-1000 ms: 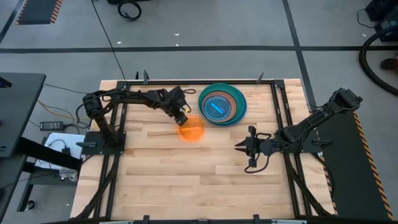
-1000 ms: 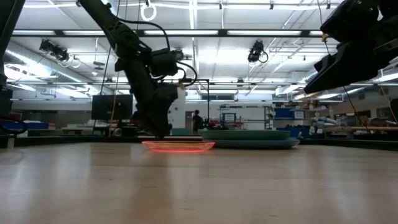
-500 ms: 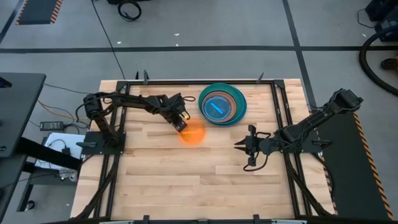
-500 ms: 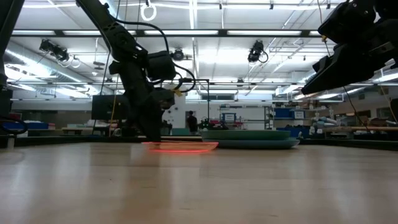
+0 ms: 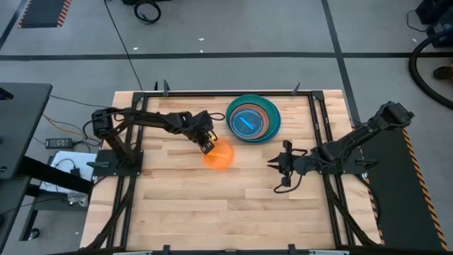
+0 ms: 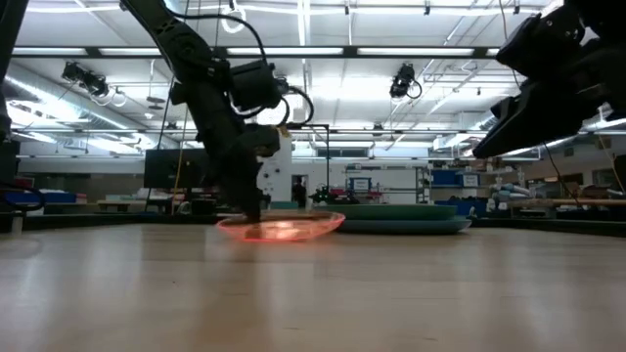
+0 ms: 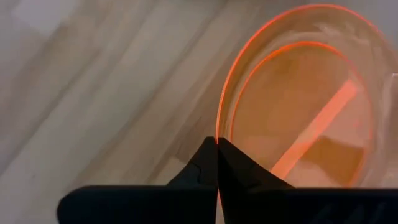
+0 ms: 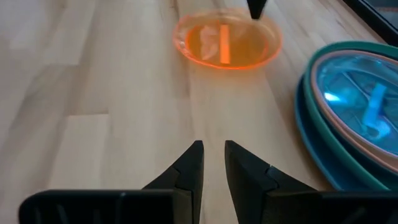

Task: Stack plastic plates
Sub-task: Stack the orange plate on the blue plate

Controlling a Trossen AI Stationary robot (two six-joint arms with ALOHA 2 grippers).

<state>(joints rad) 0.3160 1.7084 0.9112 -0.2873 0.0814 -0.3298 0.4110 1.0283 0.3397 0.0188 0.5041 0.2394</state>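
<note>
1. Left gripper (image 5: pixel 207 146): positioned at the far-left rim of the orange plate (image 5: pixel 219 154), toward the middle of the table (image 5: pixel 184 205). In the left wrist view the two dark fingers (image 7: pixel 205 168) are pressed together with the thin plate rim caught between them; the jaws are fully closed onto that rim

2. Orange plate: in the low view the plate (image 6: pixel 282 227) sits tilted, its gripped side lower and its other side raised off the wood. It is small, translucent and round. It lies just beside the stack of plates (image 5: pixel 253 118), on the side nearer the table centre, not touching it as far as the high view shows

3. Stack of plates: placed at the far edge of the table, right of centre. A large teal-green plate is outermost, with a blue rim showing beneath it in the right wrist view, a peach-tan ring inside, and a small cyan plate (image 5: pixel 248 120) on top. Further layers cannot be separated

4. Right gripper (image 5: pixel 272 168): held above the table on the right side, well apart from both the stack and the orange plate. Its fingers (image 8: pixel 189 163) stand a narrow gap apart with nothing between them

5. Right arm: extends in from the table's right edge
</note>
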